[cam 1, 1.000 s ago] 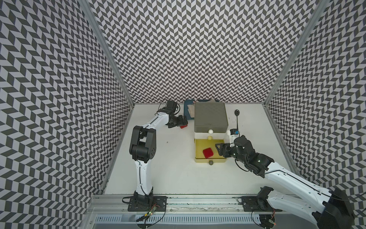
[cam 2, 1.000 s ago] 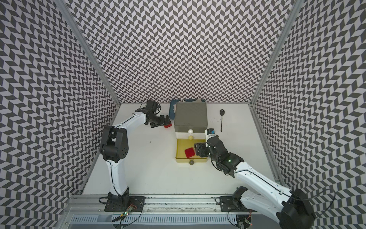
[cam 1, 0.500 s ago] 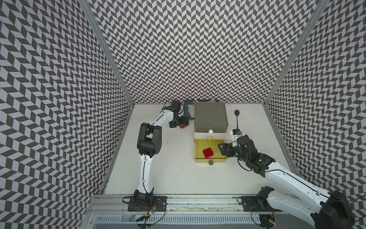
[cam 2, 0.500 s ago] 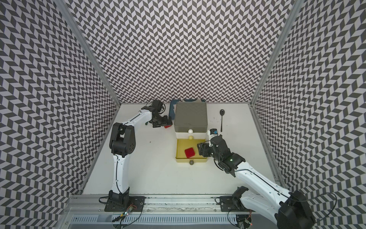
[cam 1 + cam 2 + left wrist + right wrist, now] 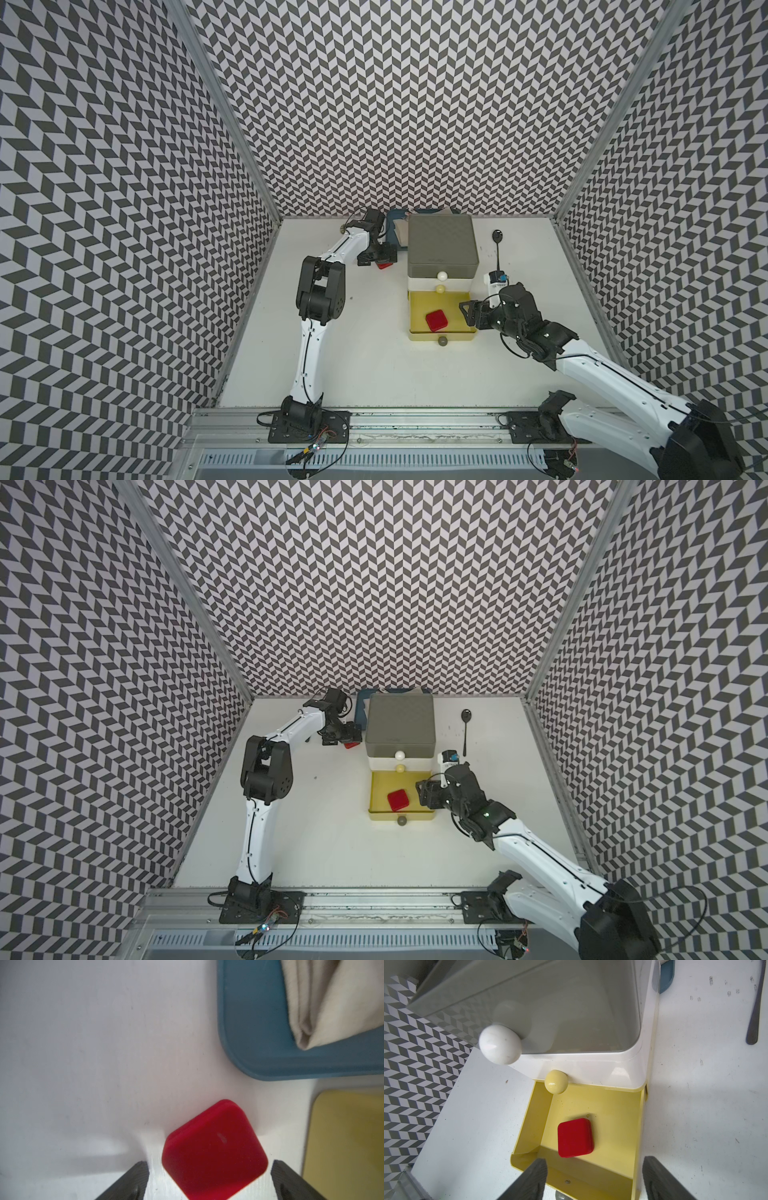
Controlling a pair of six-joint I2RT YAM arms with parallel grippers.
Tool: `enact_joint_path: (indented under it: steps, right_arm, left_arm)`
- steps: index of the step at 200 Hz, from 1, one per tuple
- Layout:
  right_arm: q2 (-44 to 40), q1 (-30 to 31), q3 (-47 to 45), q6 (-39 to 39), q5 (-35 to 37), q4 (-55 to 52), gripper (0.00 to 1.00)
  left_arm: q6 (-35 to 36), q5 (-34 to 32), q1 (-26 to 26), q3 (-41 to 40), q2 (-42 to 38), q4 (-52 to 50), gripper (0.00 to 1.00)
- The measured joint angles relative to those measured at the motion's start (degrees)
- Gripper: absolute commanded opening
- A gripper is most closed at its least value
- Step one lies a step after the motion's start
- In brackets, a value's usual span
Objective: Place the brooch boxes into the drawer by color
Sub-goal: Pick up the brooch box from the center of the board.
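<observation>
The left fingers (image 5: 128, 1183) are spread wide on either side of a red box (image 5: 214, 1153) that lies flat on the white surface (image 5: 83, 1043). A gap shows on each side, so nothing is gripped yet. They seem set this way so that they can close on the box's edges. The box sits corner-first between them, which may make the pinch less square.

Just beyond it is a blue tray (image 5: 249, 1032) holding a folded cloth (image 5: 322, 1001), neither of which belongs to this job.

Next comes the drawer chest (image 5: 441, 239). Its grey and white tiers are shut, while the yellow drawer (image 5: 529, 1122) at the bottom is pulled out. A second red box (image 5: 574, 1137) lies flat inside it, so yellow looks like the tier chosen for red, and it is likely left open for the matching box. No black or blue boxes can be seen.

The right fingers (image 5: 529, 1182) hang parted and empty above the open drawer's right edge, with their tips reaching over the opening.

Farther right, a spoon (image 5: 497, 249) lies alone on the surface.
</observation>
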Motion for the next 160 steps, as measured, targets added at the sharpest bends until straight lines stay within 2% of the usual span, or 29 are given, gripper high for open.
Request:
enact_joint_path:
  steps: [48, 107, 121, 151, 160]
  right_arm:
    - [0.00, -0.57, 0.00, -0.22, -0.42, -0.04, 0.76]
    - [-0.07, -0.59, 0.00, -0.57, -0.63, -0.09, 0.77]
    - [-0.07, -0.59, 0.00, -0.57, -0.87, -0.11, 0.77]
    - [-0.09, -0.59, 0.00, -0.59, -1.14, -0.11, 0.77]
    - [-0.09, -0.59, 0.00, -0.59, -1.16, -0.13, 0.77]
  left_arm:
    - [0.59, -0.66, -0.02, 0.90, 0.55, -0.83, 0.84]
    - [0.81, -1.62, -0.02, 0.90, 0.63, -1.16, 0.78]
    - [0.94, -2.03, -0.02, 0.90, 0.63, -1.22, 0.73]
    - [1.05, -2.58, -0.02, 0.92, 0.68, -1.51, 0.70]
    - [1.09, -2.60, -0.02, 1.05, 0.83, -1.55, 0.65]
